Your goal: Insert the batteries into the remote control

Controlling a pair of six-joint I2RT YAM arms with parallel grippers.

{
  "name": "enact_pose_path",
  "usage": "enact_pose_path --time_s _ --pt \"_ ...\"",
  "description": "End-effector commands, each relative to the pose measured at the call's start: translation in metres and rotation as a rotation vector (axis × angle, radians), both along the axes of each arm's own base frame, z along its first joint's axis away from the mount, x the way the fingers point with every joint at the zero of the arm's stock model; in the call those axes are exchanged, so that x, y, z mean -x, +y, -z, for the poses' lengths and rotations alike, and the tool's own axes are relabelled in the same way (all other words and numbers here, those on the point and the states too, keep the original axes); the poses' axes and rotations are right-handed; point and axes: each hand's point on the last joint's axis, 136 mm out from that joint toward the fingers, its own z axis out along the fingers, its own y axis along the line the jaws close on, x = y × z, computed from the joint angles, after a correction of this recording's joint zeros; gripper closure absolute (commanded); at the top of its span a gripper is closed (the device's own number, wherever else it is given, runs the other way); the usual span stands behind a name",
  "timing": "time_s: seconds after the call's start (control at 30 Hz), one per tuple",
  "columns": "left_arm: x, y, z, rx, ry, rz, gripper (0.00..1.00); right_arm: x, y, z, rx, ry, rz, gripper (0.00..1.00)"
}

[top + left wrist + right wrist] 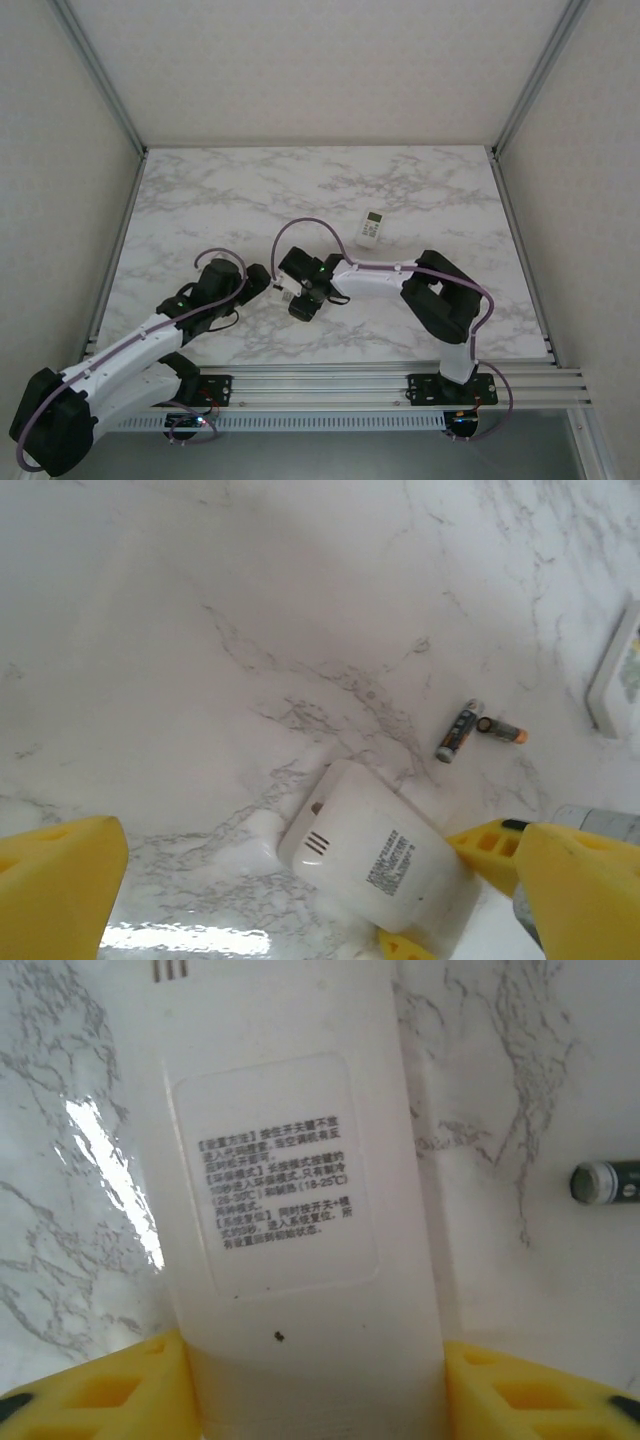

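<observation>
Batteries (457, 732): small thin cylinders, dark bodies, pale and orange ends. Two counted, lying just beside each other in shallow V on marble tabletop (200, 630), near held remote (375, 860). Remotes: two counted, both white. Held remote back up, printed label showing, clamped along both long sides by right claw (315, 1360). Second remote (372, 229) face up, well apart. Left claw (315, 865) spread wide, gripping nothing.

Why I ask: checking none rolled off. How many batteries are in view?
2. Both lie on the marble table past the face-down remote: a dark battery and, right beside it, an orange-tipped battery. More may be hidden by the arms.
</observation>
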Motion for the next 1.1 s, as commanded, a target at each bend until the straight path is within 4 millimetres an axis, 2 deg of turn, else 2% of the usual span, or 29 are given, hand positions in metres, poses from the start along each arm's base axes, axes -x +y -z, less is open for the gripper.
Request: enact_pose_path --time_s 0.0,0.13,0.27,0.43,0.67,0.73,0.77,0.83,0.93,1.0,1.07 --pt "-0.008 -0.015 -0.027 0.112 -0.04 0.016 0.01 0.005 0.005 -0.021 -0.088 0.002 0.035 0.5" --pt "-0.011 -0.026 -0.049 0.183 -0.078 0.043 0.02 -0.002 0.023 -0.068 -0.363 0.103 0.213 0.52" --pt "-0.016 -0.041 -0.07 0.27 -0.128 0.088 0.13 0.0 0.039 -0.095 -0.543 0.196 0.315 0.52" --pt "-0.018 -0.047 -0.066 0.268 -0.088 0.104 0.26 0.002 0.051 -0.116 -0.689 0.271 0.375 0.53" --pt "-0.021 -0.044 -0.066 0.262 -0.103 0.083 0.68 0.021 0.07 -0.125 -0.746 0.356 0.36 0.53" --pt "-0.024 -0.044 -0.069 0.237 -0.123 0.097 0.78 0.024 0.074 -0.13 -0.756 0.37 0.356 0.49" --pt "-0.025 -0.042 -0.07 0.211 -0.128 0.102 0.81 0.023 0.074 -0.133 -0.762 0.375 0.366 0.42" --pt "-0.03 -0.039 -0.074 0.142 -0.141 0.117 0.86 0.017 0.07 -0.14 -0.763 0.359 0.398 0.26" --pt "-0.039 -0.025 -0.083 -0.03 -0.148 0.143 0.88 -0.003 0.046 -0.157 -0.759 0.274 0.473 0.14" --pt "-0.052 -0.008 -0.092 -0.201 -0.148 0.163 0.89 -0.018 0.017 -0.177 -0.786 0.2 0.539 0.07" --pt "-0.07 0.018 -0.098 -0.416 -0.111 0.157 0.89 -0.032 -0.015 -0.192 -0.811 0.128 0.613 0.04"
